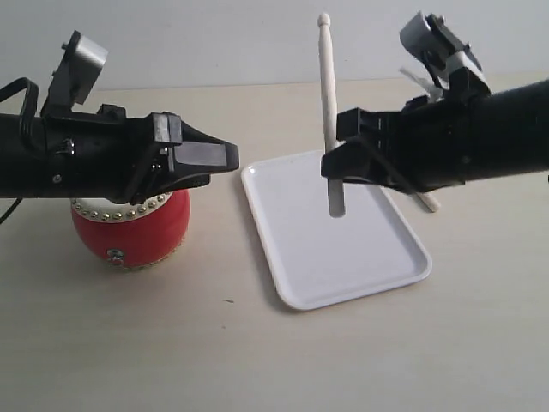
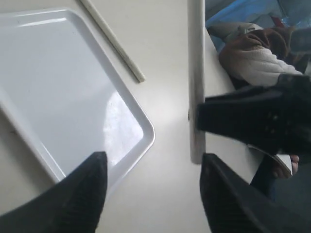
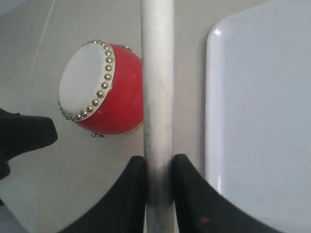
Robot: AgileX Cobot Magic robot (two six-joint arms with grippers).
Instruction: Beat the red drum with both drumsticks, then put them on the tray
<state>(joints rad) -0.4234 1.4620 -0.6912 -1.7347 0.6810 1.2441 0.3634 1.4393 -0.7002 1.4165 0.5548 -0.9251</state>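
I am clamping my right gripper (image 3: pixel 158 160) on one drumstick (image 1: pixel 326 77), its two fingers pressing the shaft from either side. The exterior view is showing this stick standing nearly upright, rounded tip at the top. Its lower end is showing against the white of the tray (image 1: pixel 300 275), and I cannot tell from there whether the two are touching. The right wrist view is adding what the exterior cannot: the cream skin and stud rim of the red drum (image 3: pixel 121 97), seen on one side of the shaft with the tray on the other.

My left gripper (image 2: pixel 153 158) is hanging with its fingers spread wide apart, the table (image 1: pixel 257 360) and a corner of the tray showing through the gap. In the exterior view my left arm is lying across the top of the drum and hiding its skin. The drum is sitting at the left of the table, and the tray is lying just right of it at the centre.

The left wrist view is showing the second drumstick (image 2: pixel 114 41) lying flat on the table just beside the tray's rim. In the exterior view it is mostly hidden behind my right arm.
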